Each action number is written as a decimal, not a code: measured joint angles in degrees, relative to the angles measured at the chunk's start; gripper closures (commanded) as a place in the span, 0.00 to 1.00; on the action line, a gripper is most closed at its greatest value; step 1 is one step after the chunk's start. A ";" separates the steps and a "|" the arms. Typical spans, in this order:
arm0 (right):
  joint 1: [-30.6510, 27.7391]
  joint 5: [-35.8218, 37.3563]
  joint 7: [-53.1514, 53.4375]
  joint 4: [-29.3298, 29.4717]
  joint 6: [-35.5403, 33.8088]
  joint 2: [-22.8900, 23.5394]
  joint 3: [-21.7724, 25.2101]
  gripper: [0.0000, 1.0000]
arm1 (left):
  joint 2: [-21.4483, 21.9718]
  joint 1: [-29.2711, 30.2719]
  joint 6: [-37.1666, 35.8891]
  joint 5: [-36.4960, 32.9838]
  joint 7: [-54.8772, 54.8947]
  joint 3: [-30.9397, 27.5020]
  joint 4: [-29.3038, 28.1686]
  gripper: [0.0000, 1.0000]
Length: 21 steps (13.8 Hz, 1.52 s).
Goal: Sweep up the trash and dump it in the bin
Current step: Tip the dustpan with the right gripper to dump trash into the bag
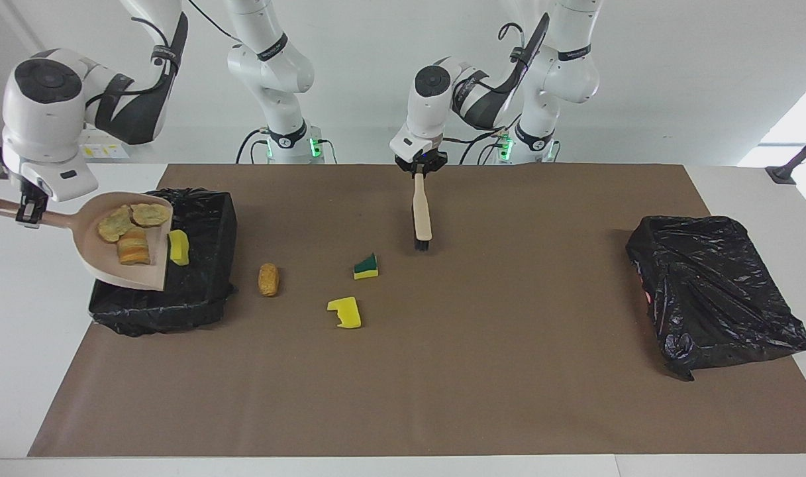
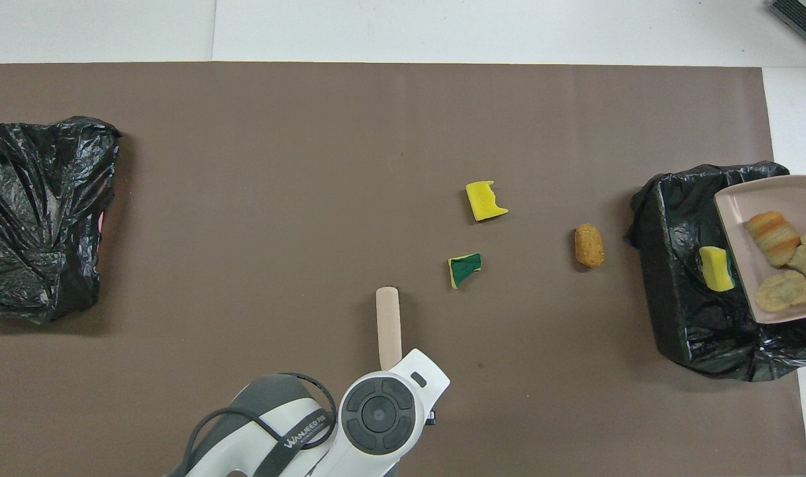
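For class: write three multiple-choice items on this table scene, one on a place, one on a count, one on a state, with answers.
1. The dustpan is over:
A the bin
B the brush
C the nugget

2. Scraps lying on the mat:
A one
B three
C six

3. The dustpan is:
A flat
B tilted
C upside down

Answers:
A, it hangs above the bin at the right arm's end.
B, nugget, green-topped wedge and yellow chunk.
B, its mouth dips and a yellow sponge is at the lip.
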<state>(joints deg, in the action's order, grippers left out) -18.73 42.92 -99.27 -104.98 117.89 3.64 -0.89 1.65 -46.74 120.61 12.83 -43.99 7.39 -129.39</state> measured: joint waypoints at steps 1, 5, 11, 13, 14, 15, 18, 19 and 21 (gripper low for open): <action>0.46 1.69 1.25 -1.22 -0.17 -0.68 -0.07 1.00 | -0.45 -0.09 0.04 0.00 -0.08 -0.03 -0.28 1.00; 0.27 3.72 1.72 -1.86 -4.33 -1.96 0.00 1.00 | -2.28 -0.29 1.19 -0.01 -0.09 -0.05 -1.45 1.00; 0.39 5.38 1.72 -0.45 -4.95 -3.46 -0.05 1.00 | -2.32 -0.29 1.23 -0.02 -0.09 -0.13 -1.45 0.00; 0.40 5.41 1.70 0.48 -5.00 -3.92 -0.20 1.00 | -2.32 -0.29 1.21 -0.02 -0.09 -0.35 -1.41 0.00; 0.40 4.55 1.71 0.80 -5.08 -4.09 -0.26 1.00 | -2.30 -0.29 1.21 -0.02 -0.09 -0.48 -1.31 0.00; 0.39 1.68 1.74 1.19 -5.28 -4.24 -0.28 1.00 | -2.20 -0.27 1.15 -0.02 -0.10 -0.64 -1.19 0.00; 0.41 -8.65 2.11 2.27 -7.41 -4.63 -0.51 1.00 | -1.46 1.14 -0.88 -0.20 -0.13 -1.65 0.32 0.00; 0.41 -10.93 3.63 2.29 -7.62 -4.64 -0.74 1.00 | -1.21 3.00 -1.78 -0.92 -0.13 -1.78 1.34 0.00; 1.23 -14.63 9.85 2.25 -9.00 -4.64 -1.95 1.00 | -0.75 8.48 -2.61 -3.42 0.42 -2.10 3.35 0.00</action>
<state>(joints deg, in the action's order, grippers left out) -17.50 28.30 -89.42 -102.73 108.89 -1.00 -2.84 0.89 -38.26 118.00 9.41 -43.57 5.29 -126.04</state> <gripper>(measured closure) 0.678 0.000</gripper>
